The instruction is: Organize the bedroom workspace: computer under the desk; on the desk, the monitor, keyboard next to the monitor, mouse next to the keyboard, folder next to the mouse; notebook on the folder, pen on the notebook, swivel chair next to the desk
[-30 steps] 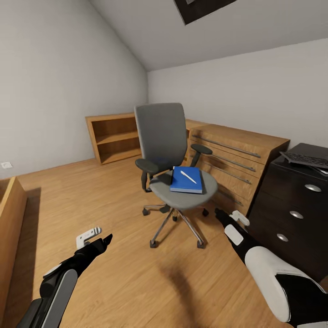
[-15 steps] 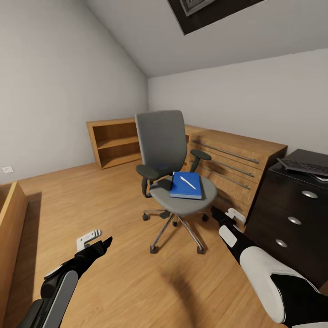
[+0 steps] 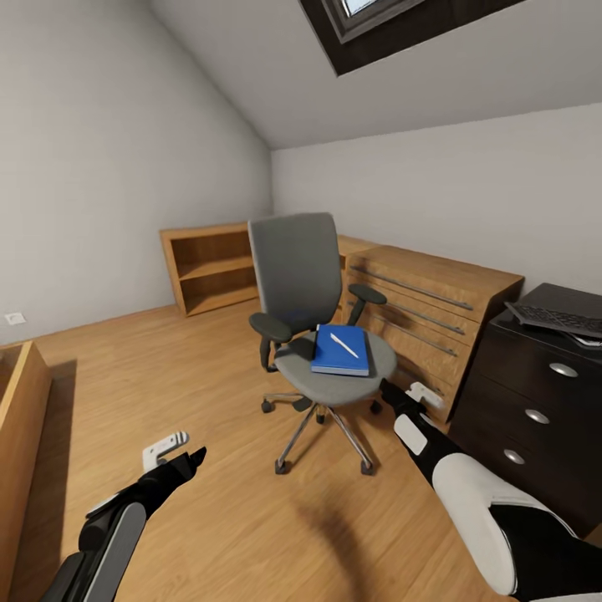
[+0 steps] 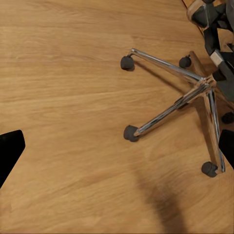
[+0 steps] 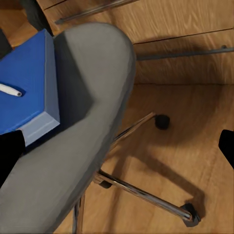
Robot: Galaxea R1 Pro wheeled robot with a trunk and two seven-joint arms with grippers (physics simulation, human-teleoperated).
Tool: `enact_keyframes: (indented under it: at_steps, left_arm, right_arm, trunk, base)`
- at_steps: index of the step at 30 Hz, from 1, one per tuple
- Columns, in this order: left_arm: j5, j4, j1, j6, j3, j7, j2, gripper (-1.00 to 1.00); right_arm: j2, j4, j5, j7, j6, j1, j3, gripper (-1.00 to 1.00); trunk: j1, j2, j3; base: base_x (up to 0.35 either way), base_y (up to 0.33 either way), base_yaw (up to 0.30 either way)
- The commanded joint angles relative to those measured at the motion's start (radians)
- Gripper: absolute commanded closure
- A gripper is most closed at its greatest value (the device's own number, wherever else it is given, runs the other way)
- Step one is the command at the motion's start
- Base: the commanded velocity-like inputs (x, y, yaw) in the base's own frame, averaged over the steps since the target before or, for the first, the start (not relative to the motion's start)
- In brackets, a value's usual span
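Matt grey cloth swivel chair [image 3: 322, 322] on glossy wood floor [image 3: 209, 401]

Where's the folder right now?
In the head view the folder lies flat on the swivel chair seat, mid-room, with the pen on top, just ahead of the right gripper.

No lettering reads anywhere here: the blue folder [image 3: 341, 350] on the swivel chair [image 3: 311, 318] shows a plain cover, and the keyboard [image 3: 555, 318] on the black drawer cabinet carries keys too small to make out.
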Motion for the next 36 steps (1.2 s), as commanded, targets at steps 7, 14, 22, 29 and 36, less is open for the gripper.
enact_keyframes:
  at_steps: [7,14,22,29,36]
  left_arm:
    - [0.01,0.081,0.0,0.003,-0.001,0.008,0.0,-1.0]
    - [0.0,0.186,0.0,-0.008,-0.001,0.006,0.002,-1.0]
    - [-0.143,0.419,0.0,-0.15,-0.006,0.004,-0.004,-1.0]
    - [-0.204,0.584,0.0,-0.246,-0.003,0.0,-0.003,-1.0]
    - [-0.214,0.823,0.0,-0.456,0.001,-0.004,0.002,-1.0]
  right_arm:
    - [0.013,0.079,0.01,0.002,-0.13,0.034,-0.004,-1.0]
    - [0.027,0.185,0.074,0.002,-0.242,0.042,-0.004,-1.0]
    - [0.073,0.262,0.184,-0.007,-0.322,0.094,-0.005,-1.0]
    - [0.089,0.277,0.254,-0.021,-0.351,0.202,-0.005,-1.0]
    - [0.085,0.279,0.3,-0.023,-0.387,0.314,-0.006,-1.0]
  trunk:
    - [-0.027,0.049,0.031]
    - [-0.054,0.098,0.064]
    - [-0.085,0.154,0.102]
    - [-0.111,0.203,0.134]
    - [-0.138,0.252,0.158]
  base:
    - [0.0,0.0,-0.064]
    - [0.0,0.0,-0.069]
    - [0.0,0.0,-0.069]
    - [0.0,0.0,-0.067]
    - [0.0,0.0,-0.013]
